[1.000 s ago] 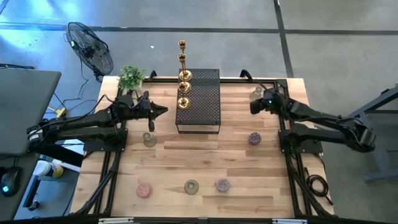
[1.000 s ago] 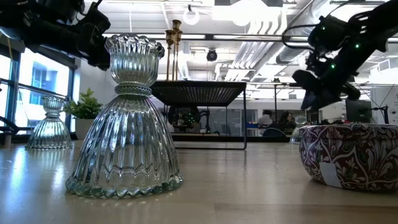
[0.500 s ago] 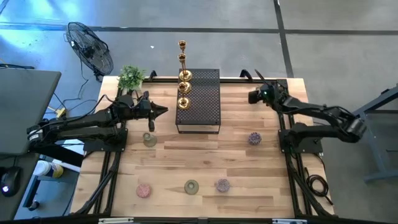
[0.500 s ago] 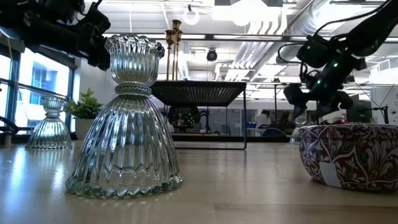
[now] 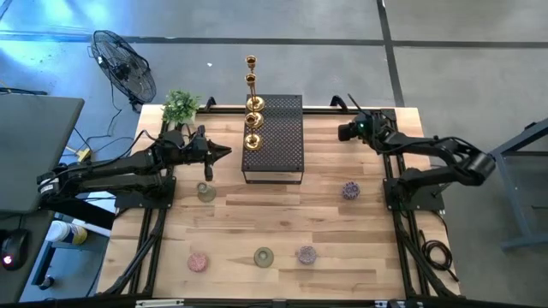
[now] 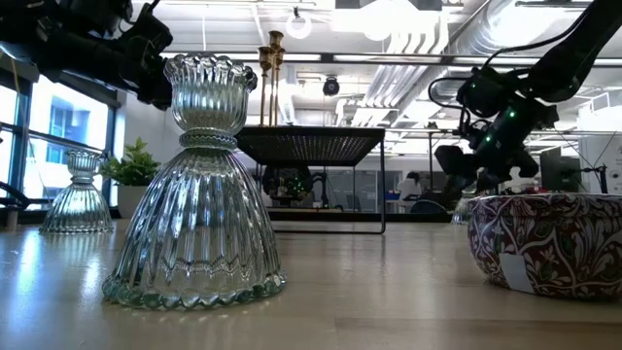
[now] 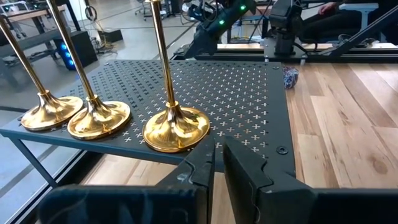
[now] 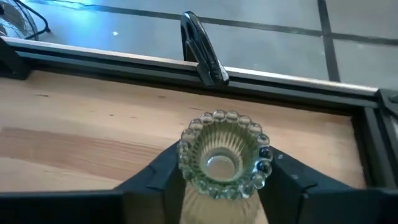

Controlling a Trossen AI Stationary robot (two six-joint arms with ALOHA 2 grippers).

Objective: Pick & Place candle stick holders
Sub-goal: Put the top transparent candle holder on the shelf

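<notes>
Your right gripper [image 8: 219, 180] is clamped on a clear ribbed glass candle holder with a beaded rim [image 8: 224, 155], still standing near the table's far right corner. Only the right wrist view shows that grip; from above, the glass is hidden under the arm. Your left gripper [image 7: 217, 163] waits, fingers together, just beside the black perforated metal box [image 7: 249, 99] carrying gold candlesticks [image 7: 176, 127].

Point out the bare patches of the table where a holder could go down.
Widest bare wood: between the black perforated box, the purple cup and the front row, pink cup to patterned cup. Crowded: the box's left edge with its gold candlesticks, and the far right corner, where the right gripper holds a clear glass holder.
</notes>
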